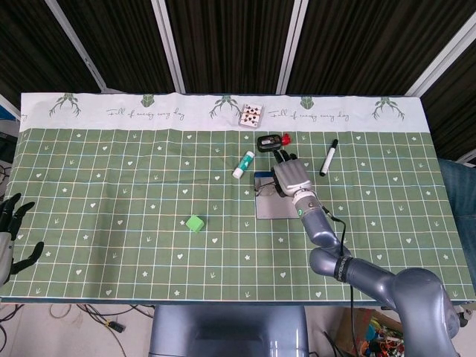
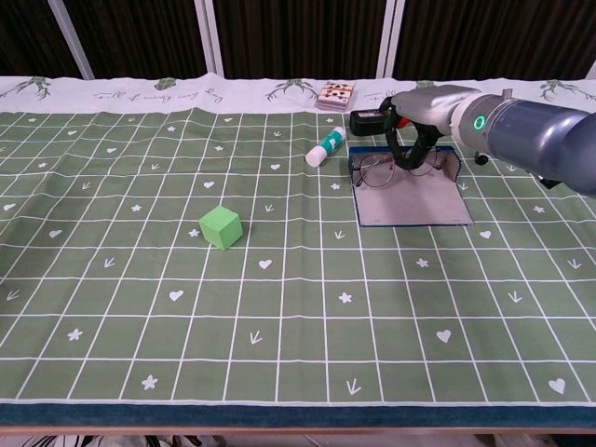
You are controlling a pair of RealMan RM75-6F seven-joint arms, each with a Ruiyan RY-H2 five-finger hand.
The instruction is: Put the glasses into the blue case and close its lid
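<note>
— Where are the glasses (image 2: 399, 168)?

— My right hand (image 2: 410, 140) pinches them at the bridge, over the far end of the open blue case (image 2: 410, 200), its lid flat on the table.

— And your left hand (image 1: 10, 236)?

— At the table's left edge, fingers spread, holding nothing.
</note>
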